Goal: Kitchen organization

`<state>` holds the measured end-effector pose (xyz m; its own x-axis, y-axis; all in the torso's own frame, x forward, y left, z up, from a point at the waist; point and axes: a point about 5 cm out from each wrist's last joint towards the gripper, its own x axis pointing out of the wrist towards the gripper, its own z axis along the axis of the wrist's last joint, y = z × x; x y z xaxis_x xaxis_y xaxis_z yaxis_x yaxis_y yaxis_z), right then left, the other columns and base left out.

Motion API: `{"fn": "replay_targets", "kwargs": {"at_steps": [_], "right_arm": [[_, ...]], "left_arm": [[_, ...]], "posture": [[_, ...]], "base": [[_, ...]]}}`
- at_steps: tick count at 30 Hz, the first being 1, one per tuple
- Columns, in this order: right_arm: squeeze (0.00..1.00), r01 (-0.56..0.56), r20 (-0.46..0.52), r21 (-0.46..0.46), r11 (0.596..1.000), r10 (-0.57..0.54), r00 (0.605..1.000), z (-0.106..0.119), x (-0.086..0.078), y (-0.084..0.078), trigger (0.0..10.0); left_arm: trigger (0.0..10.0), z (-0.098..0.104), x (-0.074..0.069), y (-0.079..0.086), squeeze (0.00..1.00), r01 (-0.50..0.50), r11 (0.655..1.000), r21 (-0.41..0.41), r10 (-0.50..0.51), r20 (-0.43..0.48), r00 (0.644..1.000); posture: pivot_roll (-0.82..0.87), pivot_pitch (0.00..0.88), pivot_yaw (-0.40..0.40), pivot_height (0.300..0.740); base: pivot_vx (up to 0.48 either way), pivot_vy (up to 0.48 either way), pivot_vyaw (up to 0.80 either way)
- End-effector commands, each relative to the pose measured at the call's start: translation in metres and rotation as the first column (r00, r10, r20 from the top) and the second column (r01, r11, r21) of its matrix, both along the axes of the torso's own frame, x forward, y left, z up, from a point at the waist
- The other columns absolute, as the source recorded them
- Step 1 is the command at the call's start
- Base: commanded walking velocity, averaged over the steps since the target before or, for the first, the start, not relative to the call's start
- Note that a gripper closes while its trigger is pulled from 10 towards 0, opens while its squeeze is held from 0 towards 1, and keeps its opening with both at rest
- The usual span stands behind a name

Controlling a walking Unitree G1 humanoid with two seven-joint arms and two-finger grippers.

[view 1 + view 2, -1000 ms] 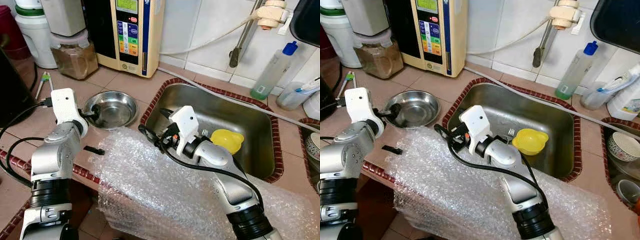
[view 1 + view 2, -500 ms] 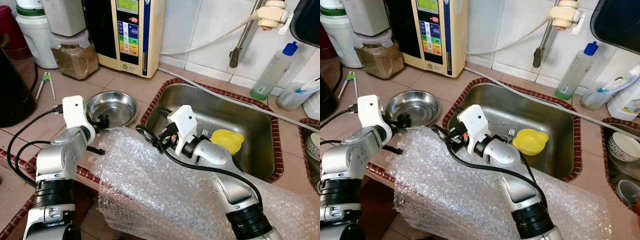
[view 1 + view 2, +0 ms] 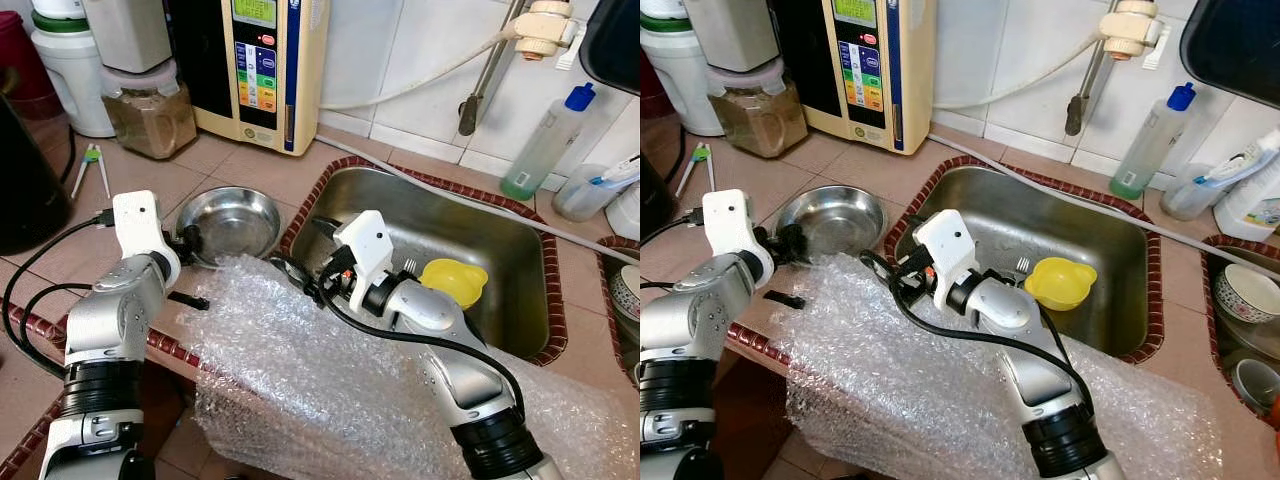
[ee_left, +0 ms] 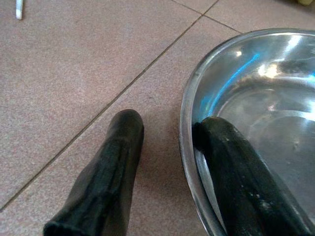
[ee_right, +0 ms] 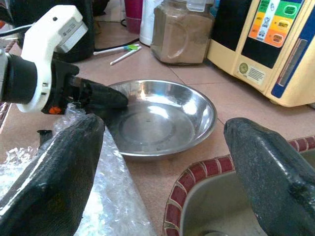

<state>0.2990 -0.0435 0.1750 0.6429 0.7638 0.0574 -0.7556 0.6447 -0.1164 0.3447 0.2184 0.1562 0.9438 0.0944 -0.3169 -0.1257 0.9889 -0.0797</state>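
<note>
**Left claw open astride the rim of the steel bowl beside the sink**

The steel bowl sits on the tiled counter just left of the sink, upright, mouth up, with nothing in it. The left claw straddles its near-left rim: one finger lies inside the bowl, the other outside on the tile, the rim between them but not yet clamped. The right claw hangs spread wide at the sink's left edge, facing the bowl and holding nothing.

In the sink lies a yellow cup, tipped slightly, with a fork just beside it; the cup's inside cannot be made out. A sheet of bubble wrap drapes over the counter's front edge, touching the bowl's near side and hiding the counter beneath. Behind the bowl stand a jar of brown powder and a water purifier, both cut off at the top. A green-liquid bottle stands beyond the sink.
</note>
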Motion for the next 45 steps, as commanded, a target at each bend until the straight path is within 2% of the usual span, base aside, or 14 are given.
{"fn": "replay_targets", "kwargs": {"at_steps": [1,7,14,16,19,22,24,30,31,34,37,38,40,45], "right_arm": [[0.00,0.011,-0.010,-0.016,1.000,-0.011,1.000,-0.003,0.000,-0.002,10.0],[0.00,0.017,-0.006,-0.025,1.000,-0.017,1.000,-0.003,0.001,-0.004,10.0],[0.00,0.025,-0.005,-0.026,0.999,-0.025,1.000,-0.003,0.002,-0.004,10.0],[0.00,0.025,-0.007,-0.026,0.999,-0.025,1.000,-0.004,0.002,-0.004,10.0],[0.00,0.024,-0.009,-0.028,0.999,-0.024,1.000,-0.005,0.002,-0.004,10.0],[0.00,0.024,-0.006,-0.031,0.999,-0.024,1.000,-0.005,0.003,-0.004,10.0],[0.00,0.039,-0.004,-0.024,0.999,-0.039,0.999,-0.002,0.007,-0.005,10.0],[0.00,0.051,0.009,-0.018,0.999,-0.051,0.999,0.001,0.009,-0.005,10.0],[0.00,0.074,0.026,0.009,0.997,-0.074,0.997,0.005,0.012,-0.003,10.0],[0.00,0.120,0.057,0.072,0.990,-0.124,0.991,0.016,0.017,-0.002,10.0],[0.00,0.160,0.071,0.174,0.972,-0.174,0.982,0.032,0.022,-0.003,10.0],[0.00,0.193,0.066,0.250,0.949,-0.215,0.974,0.044,0.027,-0.005,10.0],[0.00,0.221,0.043,0.317,0.922,-0.247,0.968,0.052,0.031,-0.009,10.0],[0.00,0.265,-0.034,0.389,0.883,-0.274,0.961,0.054,0.039,-0.016,10.0]], "left_arm": [[0.0,-0.006,-0.002,0.002,0.00,0.005,0.999,0.038,-0.004,-0.022,1.000],[0.0,-0.008,-0.002,0.001,0.00,0.011,0.998,0.054,-0.010,-0.017,1.000],[0.0,-0.001,-0.001,0.011,0.00,-0.058,0.993,0.101,0.054,0.041,0.998],[0.0,0.005,0.000,0.014,0.00,-0.109,0.989,0.099,0.097,0.116,0.988],[0.0,0.015,0.001,0.003,0.00,-0.091,0.991,0.101,0.068,0.211,0.975],[0.0,0.015,0.002,-0.005,0.00,-0.088,0.993,0.079,0.067,0.236,0.970],[0.0,0.025,0.002,-0.010,0.00,-0.076,0.995,0.067,0.049,0.336,0.941],[0.0,0.039,0.000,-0.012,0.00,-0.093,0.993,0.078,0.049,0.442,0.896],[0.0,0.053,-0.001,-0.016,0.00,-0.083,0.993,0.082,0.027,0.531,0.847],[0.0,0.068,-0.003,-0.024,0.00,-0.044,0.995,0.094,-0.023,0.616,0.787],[0.0,0.079,-0.003,-0.037,0.00,-0.003,0.989,0.150,-0.098,0.661,0.744],[0.0,0.082,-0.004,-0.050,0.00,0.058,0.979,0.196,-0.178,0.675,0.716],[0.0,0.082,-0.006,-0.062,0.00,0.111,0.968,0.224,-0.237,0.679,0.695],[0.0,0.078,-0.009,-0.079,0.00,0.163,0.953,0.255,-0.297,0.686,0.664]], "posture": [[0.12,0.082,-0.058,0.740],[0.11,0.080,-0.059,0.740],[0.12,0.079,-0.066,0.740],[0.12,0.076,-0.068,0.740],[0.12,0.072,-0.071,0.740],[0.12,0.067,-0.078,0.740],[0.11,0.070,-0.082,0.740],[0.12,0.070,-0.083,0.740],[0.12,0.069,-0.084,0.740],[0.12,0.068,-0.085,0.740],[0.12,0.068,-0.085,0.740],[0.12,0.065,-0.086,0.740],[0.12,0.061,-0.085,0.740],[0.12,0.059,-0.084,0.740]], "base": [[0.000,0.000,0.00],[0.000,0.000,0.00],[0.000,0.000,0.00],[0.000,0.000,0.00],[0.000,0.000,0.00],[0.000,0.000,0.00],[0.000,0.000,0.00],[0.000,0.000,0.00],[0.000,0.000,0.00],[0.000,0.000,0.00],[0.000,0.000,0.00],[0.000,0.000,0.00],[0.000,0.000,0.00],[0.000,0.000,0.00]]}}
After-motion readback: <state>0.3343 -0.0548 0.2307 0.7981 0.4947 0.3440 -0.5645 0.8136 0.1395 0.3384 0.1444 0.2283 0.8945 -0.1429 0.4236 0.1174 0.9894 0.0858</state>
